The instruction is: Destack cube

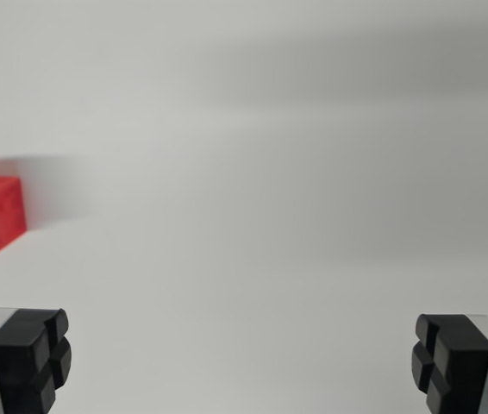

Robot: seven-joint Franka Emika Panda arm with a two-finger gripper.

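Cube (1, 211), red, sits at the wrist view's far left edge on the white counter (261, 216), partly cut off. I see my end effector (242, 358) spread wide, fingertips (33, 354) empty, well apart from it.

Plain white tabletop (278, 259) (soft grey shadow bands across the far part)

Bright, even, soft light; faint blurred shadows on the white surface (253, 216), background unfocused.
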